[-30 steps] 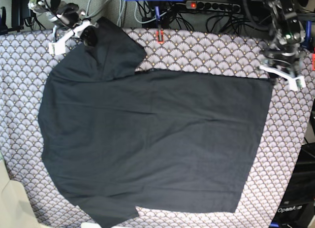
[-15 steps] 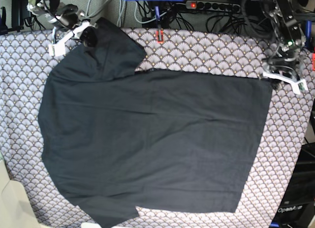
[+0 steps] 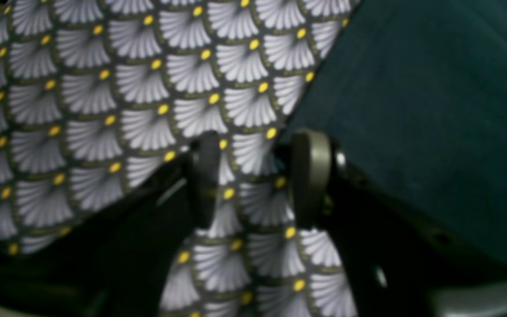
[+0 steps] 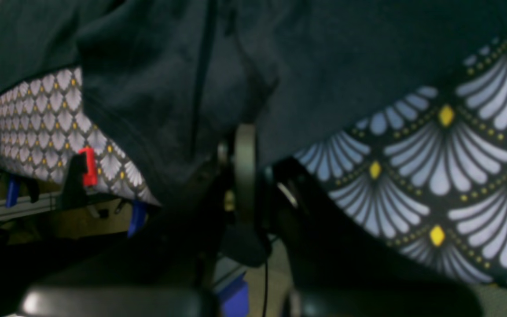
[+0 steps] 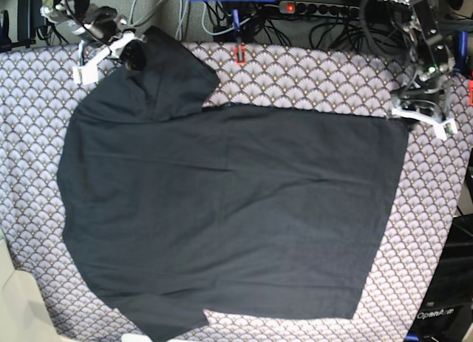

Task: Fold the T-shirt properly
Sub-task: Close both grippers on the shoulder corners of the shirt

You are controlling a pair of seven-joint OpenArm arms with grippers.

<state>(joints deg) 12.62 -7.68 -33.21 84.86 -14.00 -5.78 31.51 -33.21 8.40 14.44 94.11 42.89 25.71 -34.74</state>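
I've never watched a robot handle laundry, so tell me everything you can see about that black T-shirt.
The T-shirt is plain dark charcoal, soft and cotton-like, with no print showing. It lies spread nearly flat on the scallop-patterned tablecloth, hem toward the base view's right, one short sleeve at the top left, another at the bottom edge. The right gripper is shut on the upper sleeve. The left gripper hovers open beside the hem corner, gripping nothing.

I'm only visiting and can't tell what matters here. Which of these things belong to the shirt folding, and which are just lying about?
Part of the job:
- T-shirt, spread flat
- right gripper, shut on the shirt's sleeve
- left gripper, open beside the hem corner

Just there:
- patterned tablecloth
- red clamp at the table edge
- power strip and cables behind
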